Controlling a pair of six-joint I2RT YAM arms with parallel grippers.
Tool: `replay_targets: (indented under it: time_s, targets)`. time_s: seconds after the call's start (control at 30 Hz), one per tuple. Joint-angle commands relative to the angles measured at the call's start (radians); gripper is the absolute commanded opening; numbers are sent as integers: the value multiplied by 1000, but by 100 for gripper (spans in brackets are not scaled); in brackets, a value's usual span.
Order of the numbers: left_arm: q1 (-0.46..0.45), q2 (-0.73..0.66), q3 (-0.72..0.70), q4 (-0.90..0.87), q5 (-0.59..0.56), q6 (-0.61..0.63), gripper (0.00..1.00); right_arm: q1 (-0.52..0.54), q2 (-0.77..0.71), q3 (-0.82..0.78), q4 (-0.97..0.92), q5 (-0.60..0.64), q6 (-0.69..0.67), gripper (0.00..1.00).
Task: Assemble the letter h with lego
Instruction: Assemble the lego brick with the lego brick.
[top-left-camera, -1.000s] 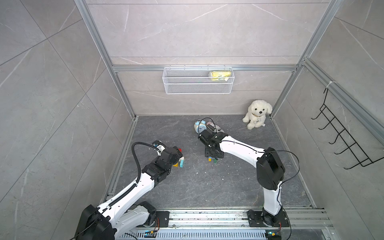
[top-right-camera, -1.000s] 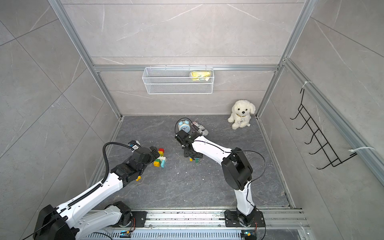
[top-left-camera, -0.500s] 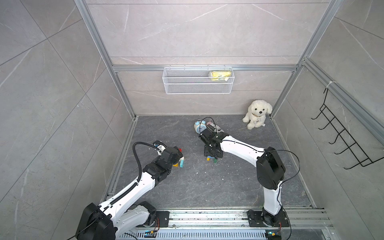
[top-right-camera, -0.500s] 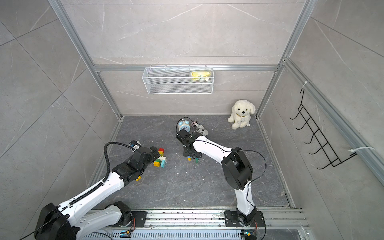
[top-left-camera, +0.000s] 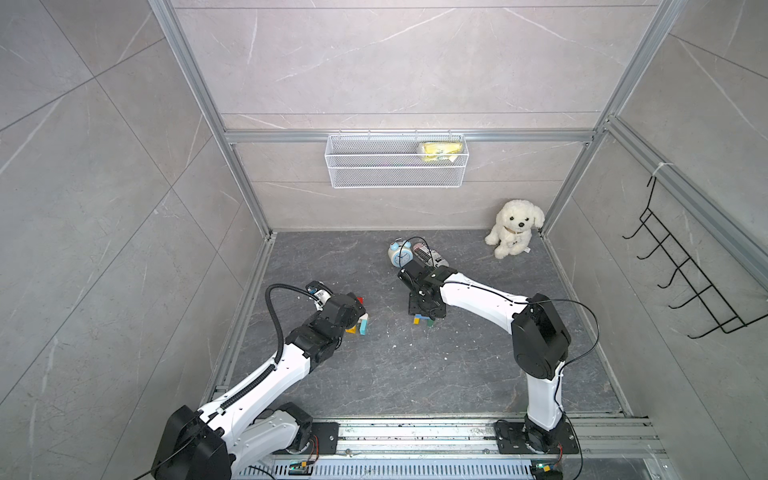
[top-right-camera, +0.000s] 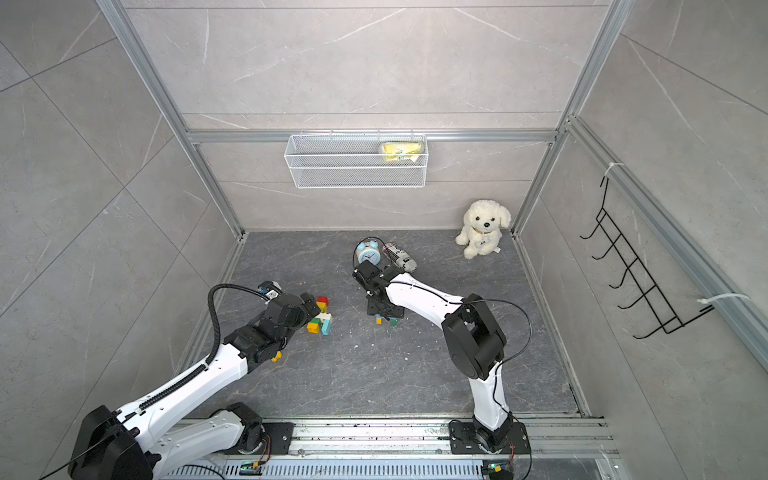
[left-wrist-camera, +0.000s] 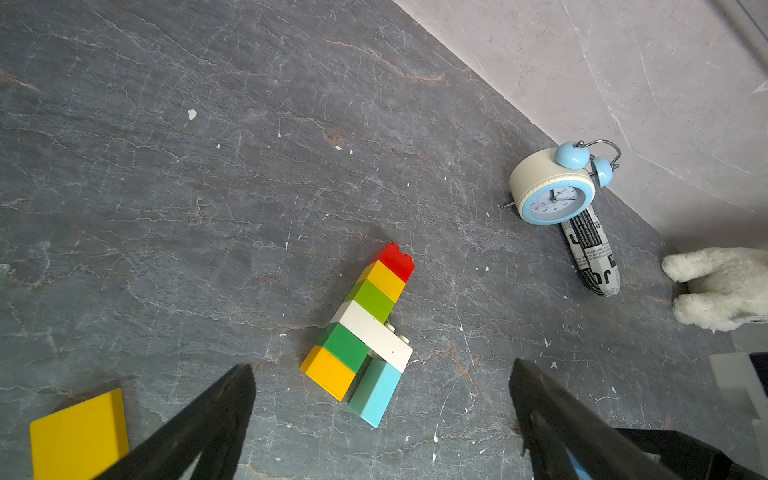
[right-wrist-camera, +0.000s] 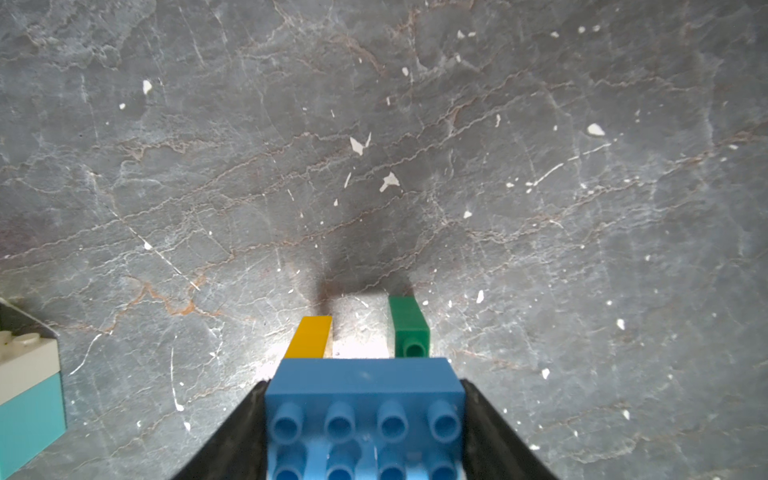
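Left wrist view catches the nearest piece: a loose yellow brick (left-wrist-camera: 79, 436) lies flat on the bench (top-left-camera: 415, 374) near its left edge, tucked under the arm, and just past it the left gripper (left-wrist-camera: 380, 370) hangs with its jaws spread wide, holding nothing. Below and just beyond those fingers (left-wrist-camera: 208, 415) a lego cluster (left-wrist-camera: 365, 332) lies flat on the bench, left of centre: a many-coloured column with a red brick (left-wrist-camera: 397, 261) at its far end, a long white brick (left-wrist-camera: 374, 334) crossing it partway, and a light blue brick (left-wrist-camera: 375, 392) joined to the white one's free end, alongside the column's near part. Further over, about the middle of the bench, the right gripper (right-wrist-camera: 363, 386) points down and is clamped on a blue brick (right-wrist-camera: 365, 419), one black finger pressed to each short side, studs facing the wrist camera. A yellow brick (right-wrist-camera: 309, 336) and a green brick (right-wrist-camera: 409, 328) stand side by side, apart from each other, between the blue brick and the bench; whether they are pressed home into it I cannot tell. Toward the back edge, near its middle, an alarm clock (left-wrist-camera: 552, 195) with pale blue bells stands touching a newsprint-patterned roll (left-wrist-camera: 592, 253) lying beside it. A white plush dog (top-left-camera: 513, 232) sits in the back right corner. On the back wall above, a white wire basket (top-left-camera: 395, 162) holds a yellow packet (top-left-camera: 440, 149) at its right end
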Motion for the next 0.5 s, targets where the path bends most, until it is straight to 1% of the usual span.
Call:
replay_targets:
  time_s: [0.0,0.47]
  targets:
    - [6,5,4,16,-7,-13,99,-3,11,-13,7,-2,6,35]
    - [6,4,3,16,-5,-13,99,-3,34,-3,10,-5,3,34]
